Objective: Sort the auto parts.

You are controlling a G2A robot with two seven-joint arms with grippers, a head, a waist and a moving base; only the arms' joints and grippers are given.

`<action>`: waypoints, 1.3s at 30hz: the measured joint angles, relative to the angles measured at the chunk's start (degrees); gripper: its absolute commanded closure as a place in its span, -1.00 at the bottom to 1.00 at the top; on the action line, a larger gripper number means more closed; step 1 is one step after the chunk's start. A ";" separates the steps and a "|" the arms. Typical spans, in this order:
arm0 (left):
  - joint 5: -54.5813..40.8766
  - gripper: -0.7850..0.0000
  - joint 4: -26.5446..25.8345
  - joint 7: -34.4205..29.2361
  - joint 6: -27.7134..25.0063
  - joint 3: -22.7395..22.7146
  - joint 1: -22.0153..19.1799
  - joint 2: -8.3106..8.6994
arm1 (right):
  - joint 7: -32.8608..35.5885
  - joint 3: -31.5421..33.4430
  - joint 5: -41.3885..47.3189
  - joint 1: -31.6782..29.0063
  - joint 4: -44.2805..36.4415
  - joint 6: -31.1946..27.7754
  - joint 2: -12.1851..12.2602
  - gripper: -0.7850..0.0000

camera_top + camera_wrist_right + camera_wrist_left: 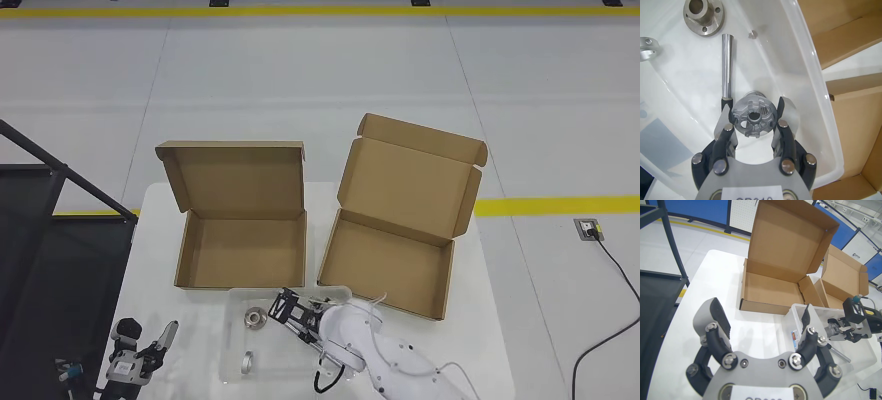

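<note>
Inside the clear bin [810, 75] on the bench [715, 275] | right end effector [754, 106] pinching a cast hub [753, 118] between its pads | steel rod [727, 66], flanged bushing [703, 17], ring collar [647, 48] lie in the same bin | left end effector [761, 308] spread wide over bare bench beside the bin | open cardboard box [240, 250] and second box [390, 265] stand behind the bin

Our top camera sits above our arms and looks slantwise down from well off on the white table [160, 270], one cardboard box [240, 250], the second box [388, 262] and the clear bin [235, 335]. Our left wrist camera rides behind the left gripper [761, 306], facing slantwise across the table toward both boxes. Our right wrist camera hangs close over the bin, behind the right gripper [754, 102]. All three views share the bin. Both wrist views share the metal hub [753, 118] in the right gripper.
</note>
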 measured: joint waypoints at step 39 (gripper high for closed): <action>0.00 -1.00 0.00 0.00 0.00 0.00 0.00 0.00 | -3.40 25.97 1.06 1.32 -20.20 -10.49 6.04 1.00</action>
